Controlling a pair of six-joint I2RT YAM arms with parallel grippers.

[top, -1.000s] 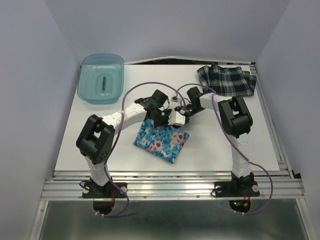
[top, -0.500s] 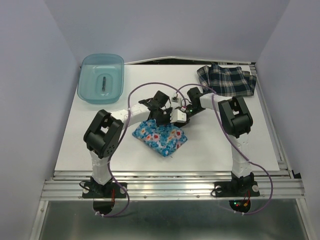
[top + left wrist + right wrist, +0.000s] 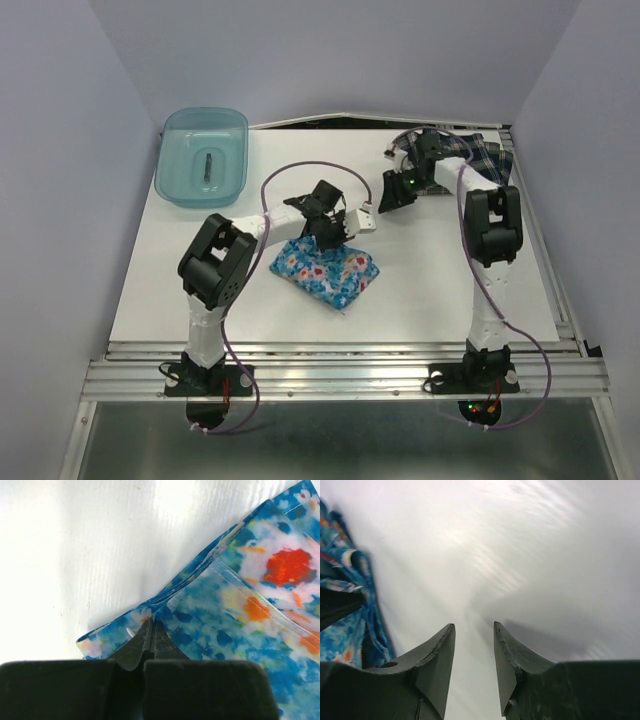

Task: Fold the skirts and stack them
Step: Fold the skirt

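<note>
Two skirts on the white table (image 3: 430, 290) right now, and they're well apart from each other. The floral skirt (image 3: 328, 272) sits roughly mid-table, bunched into a folded, lumpy rectangle lying at an angle. The plaid skirt (image 3: 487, 165) is way off in the far right corner, lying loose, and part of it is hidden under the right arm, so I can't tell exactly how it's lying. The left gripper (image 3: 148, 637) is down at the far edge of the floral skirt. In the wrist view its two fingertips are pressed tight together right on a doubled-over hem, so it's clamped on that cloth, with the layers of the fold fanning out from the pinch. The right gripper (image 3: 474, 635) is a different story: jaws apart, nothing between them, just bare table under the gap. From above it hangs a bit beyond the floral skirt on the far right side, near it but not touching, and the blue cloth only peeks in at the left edge of its own camera, which is pretty blurry. Over in the far left corner there's the teal bin (image 3: 185, 150) with a small dark object (image 3: 208, 165) lying inside; too small to say what it is.
</note>
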